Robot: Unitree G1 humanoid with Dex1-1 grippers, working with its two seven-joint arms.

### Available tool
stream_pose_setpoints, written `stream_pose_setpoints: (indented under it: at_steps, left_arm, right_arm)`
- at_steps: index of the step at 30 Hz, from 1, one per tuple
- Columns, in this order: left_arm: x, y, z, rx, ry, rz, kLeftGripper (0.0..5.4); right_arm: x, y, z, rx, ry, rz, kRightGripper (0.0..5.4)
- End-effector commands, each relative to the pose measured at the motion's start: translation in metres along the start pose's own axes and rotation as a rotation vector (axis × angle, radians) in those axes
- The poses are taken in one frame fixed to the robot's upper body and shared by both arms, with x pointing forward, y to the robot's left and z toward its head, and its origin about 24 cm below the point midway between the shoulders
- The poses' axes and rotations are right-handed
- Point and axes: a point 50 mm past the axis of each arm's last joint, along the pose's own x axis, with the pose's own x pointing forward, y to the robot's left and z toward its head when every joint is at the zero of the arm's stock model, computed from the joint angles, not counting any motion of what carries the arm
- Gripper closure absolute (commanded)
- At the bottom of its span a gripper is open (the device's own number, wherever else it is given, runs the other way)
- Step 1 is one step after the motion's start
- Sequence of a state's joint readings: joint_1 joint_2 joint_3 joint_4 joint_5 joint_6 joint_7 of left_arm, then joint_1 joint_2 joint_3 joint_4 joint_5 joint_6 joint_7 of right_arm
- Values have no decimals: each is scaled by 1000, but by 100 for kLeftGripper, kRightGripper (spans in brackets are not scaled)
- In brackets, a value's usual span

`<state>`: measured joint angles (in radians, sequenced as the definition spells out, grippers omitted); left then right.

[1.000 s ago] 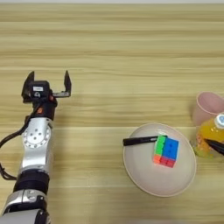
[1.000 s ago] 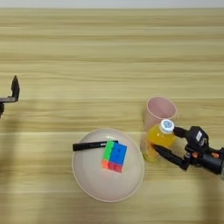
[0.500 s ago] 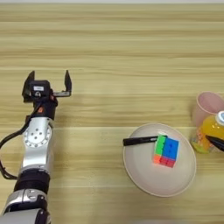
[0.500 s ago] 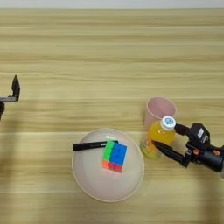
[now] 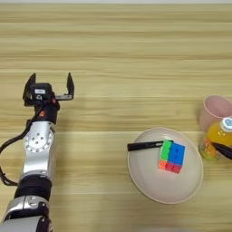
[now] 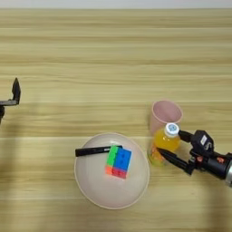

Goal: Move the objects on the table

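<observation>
The orange juice bottle (image 6: 163, 144) with its white cap stands upright on the table (image 5: 127, 54), just in front of the pink cup (image 6: 166, 113). My right gripper (image 6: 169, 142) reaches in from the right edge, with one black finger behind the bottle and one across its front. It is shut on the bottle. The black marker pen (image 6: 93, 151) lies across the left rim of the beige plate (image 6: 88, 183). My left gripper (image 5: 50, 84) is parked far left above the bare wood, fingers spread open and holding nothing.
A multicoloured puzzle cube (image 6: 118, 161) lies in the plate next to the marker's tip. The pink cup stands upright, touching or nearly touching the bottle. My left arm runs along the left edge down to the front.
</observation>
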<state>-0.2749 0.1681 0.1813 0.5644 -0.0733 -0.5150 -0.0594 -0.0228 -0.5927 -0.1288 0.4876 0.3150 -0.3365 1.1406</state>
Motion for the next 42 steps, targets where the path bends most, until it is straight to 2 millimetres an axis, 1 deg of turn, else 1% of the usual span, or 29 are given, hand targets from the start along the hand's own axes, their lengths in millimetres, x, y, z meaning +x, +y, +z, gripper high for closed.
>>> stream_pose_setpoints:
  at_steps: [1, 5, 14, 24, 30, 32, 37, 40, 42]
  left_arm:
    - [3, -1, 1, 4, -8, -5, 0]
    - [3, -2, 1, 4, -9, -5, 0]
    - [3, -2, 1, 8, -10, -7, 0]
    - [3, -2, 1, 11, -8, -9, 0]
    - [3, -1, 0, 13, -7, -9, 0]
    - [3, 0, 0, 13, -7, -9, 0]
    - [4, 0, 0, 13, -4, -9, 0]
    - [4, -1, -1, 13, -2, -9, 0]
    - [4, -1, -1, 14, -3, -9, 0]
  right_arm:
    - [3, 4, -4, 12, 12, 19, 147]
    - [2, 3, -1, 19, -10, 17, 101]
    - [2, -1, 15, 19, -112, 6, 4]
    - [1, -5, 29, 8, -199, -19, 1]
    - [-2, -12, 53, 20, -349, -52, 1]
    - [-4, -13, 64, 25, -403, -58, 1]
    - [-5, -11, 83, 47, -509, -46, 1]
    - [-4, -15, 93, 58, -576, -101, 1]
    - [-1, -20, 98, 45, -596, -178, 1]
